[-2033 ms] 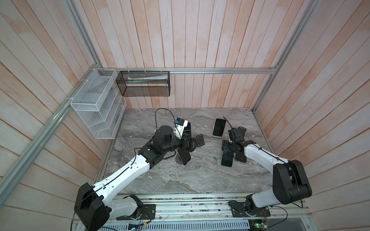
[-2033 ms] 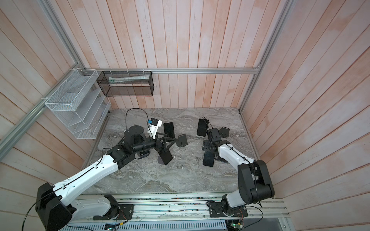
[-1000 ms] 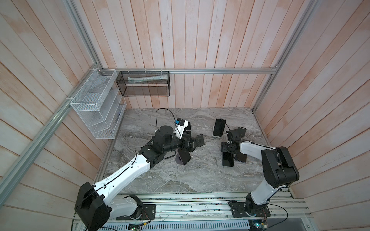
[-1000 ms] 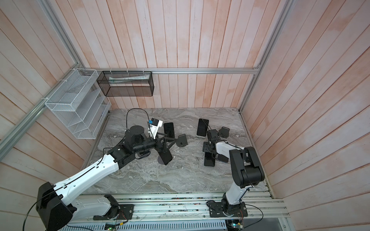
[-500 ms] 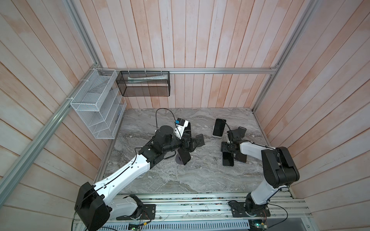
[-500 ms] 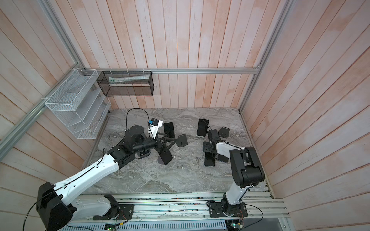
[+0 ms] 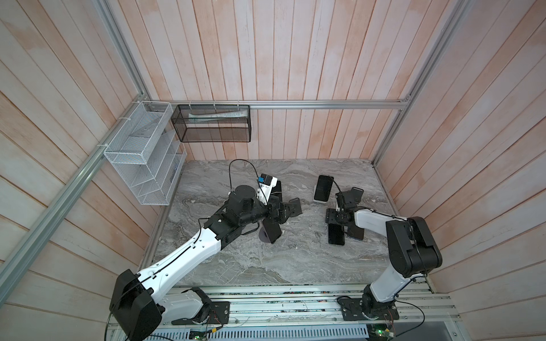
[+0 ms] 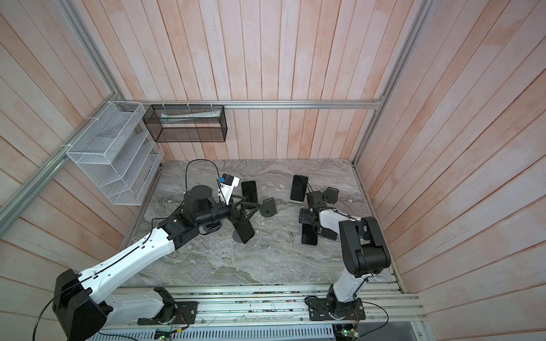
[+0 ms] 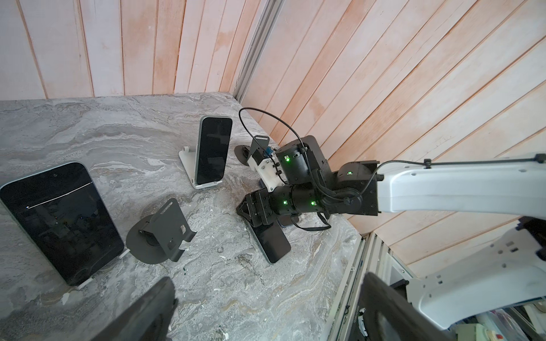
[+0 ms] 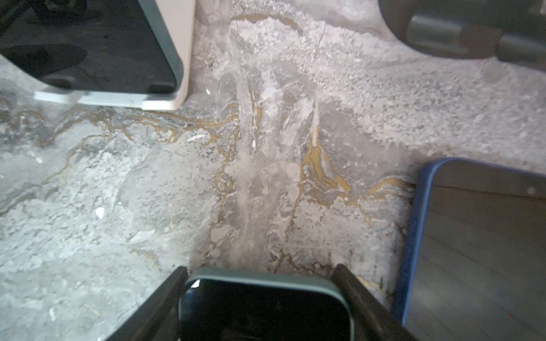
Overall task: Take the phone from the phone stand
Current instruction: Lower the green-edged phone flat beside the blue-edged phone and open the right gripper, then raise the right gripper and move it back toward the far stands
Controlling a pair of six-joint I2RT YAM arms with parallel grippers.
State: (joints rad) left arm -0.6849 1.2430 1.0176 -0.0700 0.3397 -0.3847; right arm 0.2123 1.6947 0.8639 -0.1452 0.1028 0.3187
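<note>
Marble tabletop (image 7: 236, 265), grey with gold veins. Spotted teal-edged phone (image 10: 263, 310) lying flat on it, off any stand, sat between fingers (image 10: 159, 304) of right gripper (image 10: 260, 270). Couldn't tell if clamped or just loose around it, tbh. Saw blue-cased phone (image 10: 472, 251) flat just beside, dark stand (image 8: 332, 194) near behind gripper. Noticed third phone (image 10: 88, 44) leaning on white stand (image 10: 165, 102) nearby. Found left gripper (image 9: 269, 283) spread wide, holding nothing, hovering over marble close to second dark stand (image 9: 162, 230) and big propped phone (image 9: 62, 218).
</note>
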